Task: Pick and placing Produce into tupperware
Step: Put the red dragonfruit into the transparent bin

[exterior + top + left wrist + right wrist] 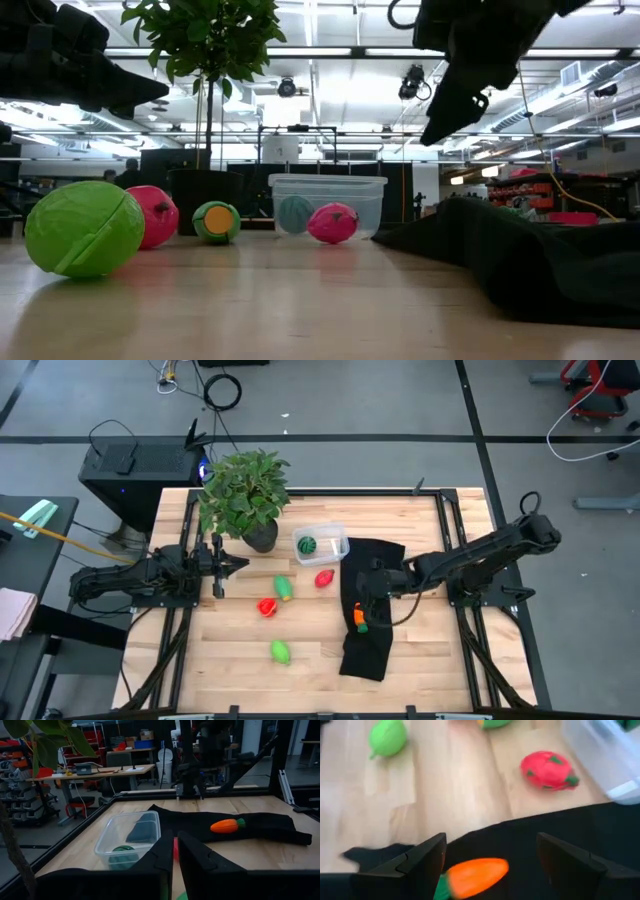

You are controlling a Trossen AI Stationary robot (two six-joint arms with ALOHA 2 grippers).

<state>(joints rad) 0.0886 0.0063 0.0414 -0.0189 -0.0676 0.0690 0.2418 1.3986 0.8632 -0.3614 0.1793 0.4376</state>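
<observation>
My right gripper [362,598] [491,840] hangs open over the black cloth [368,622], its fingers standing either side of the orange carrot [476,875] [361,623] without touching it. The carrot lies on that cloth. The clear tupperware [335,536] [106,845] stands on the table and holds the dark green round piece [306,544]. One red piece [324,578] [548,770] lies beside the tub, another red one [267,606] farther left. Two light green pieces [284,588] [281,652] rest on the wood. My left gripper [226,565] [175,840] waits shut near the plant.
A leafy potted plant [245,495] stands at the far left, next to the tub. The black cloth drapes from beside the tub toward the near edge. A metal frame [450,510] borders the table. Bare wood [430,650] lies near right and near left.
</observation>
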